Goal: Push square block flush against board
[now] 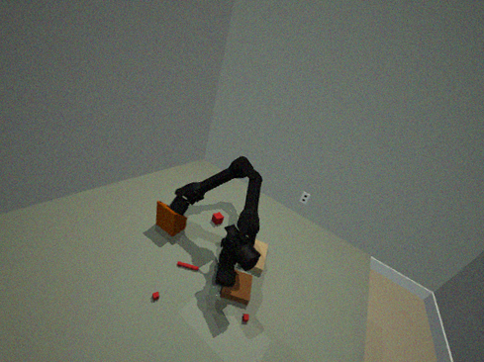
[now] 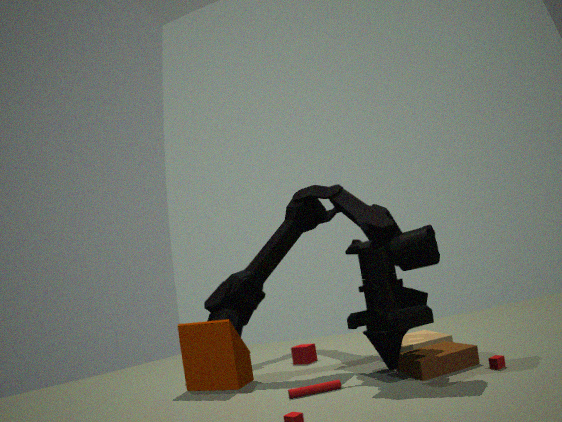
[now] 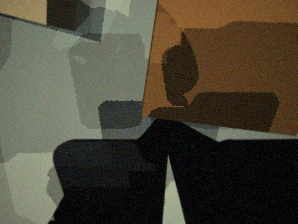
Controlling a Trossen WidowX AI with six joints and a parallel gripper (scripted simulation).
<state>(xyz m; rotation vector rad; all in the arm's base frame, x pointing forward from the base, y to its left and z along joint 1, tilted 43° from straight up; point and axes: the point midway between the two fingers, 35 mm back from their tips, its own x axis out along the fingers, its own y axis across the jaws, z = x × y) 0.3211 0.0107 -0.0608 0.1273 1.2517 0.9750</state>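
Observation:
The brown square block [image 1: 241, 289] [image 2: 442, 361] [image 3: 225, 75] lies flat on the table. The tan board [image 1: 261, 259] [image 2: 430, 339] [image 3: 22, 10] lies flat behind it, partly hidden by the arm in the top and exterior views. The wrist view shows a strip of table between the block and the board. My gripper [image 1: 224, 283] [image 2: 393, 369] [image 3: 163, 121] is shut and empty. It points down, with its fingertips low at the block's left side, close to one corner. I cannot tell whether they touch it.
An orange box [image 1: 169, 219] [image 2: 207, 357] stands at the arm's base. A larger red cube [image 1: 217, 218] [image 2: 304, 354], a red rod [image 1: 187, 265] [image 2: 315, 389] and a small red cube [image 1: 155, 296] [image 2: 293, 417] lie away from the block. Another small red cube [image 1: 245, 317] [image 2: 497, 362] lies nearer to it.

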